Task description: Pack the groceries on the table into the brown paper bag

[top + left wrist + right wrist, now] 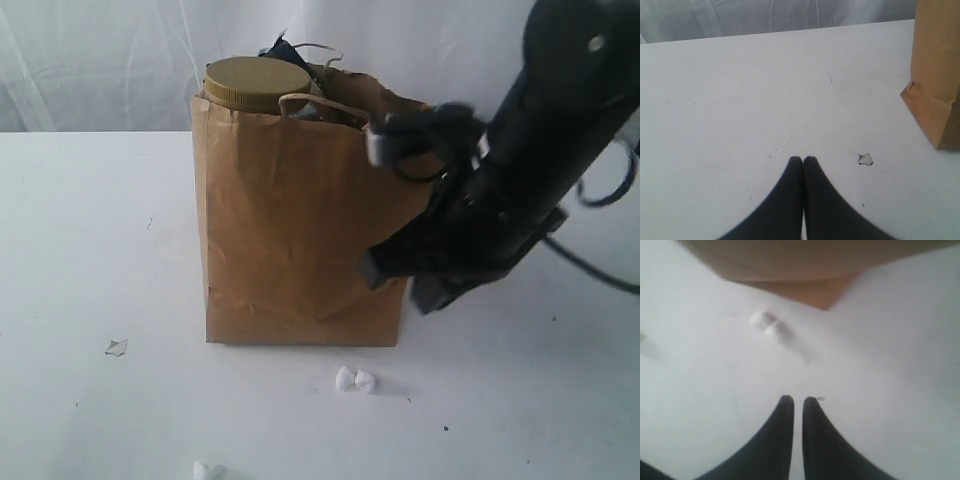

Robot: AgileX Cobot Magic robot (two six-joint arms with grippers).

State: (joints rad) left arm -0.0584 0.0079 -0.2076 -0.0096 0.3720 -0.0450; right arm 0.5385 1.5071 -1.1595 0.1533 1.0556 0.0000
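Note:
The brown paper bag (300, 240) stands upright on the white table (80, 250). A jar's olive lid (257, 82) rises out of its top, with dark packaging (283, 47) behind it. No other groceries show on the table. My right arm (500, 200) hangs in front of the bag's right side. The right gripper (798, 400) is over bare table near the bag's base (805, 270), its fingers nearly together with only a thin slit and nothing between them. The left gripper (803, 159) is shut and empty above the table, left of the bag (937, 75).
Two small white crumpled scraps (355, 379) lie just in front of the bag, also seen from the right wrist (769, 325). A flat scrap (116, 347) lies to the left, near the left gripper (865, 159). Another white scrap (205, 470) sits at the front edge.

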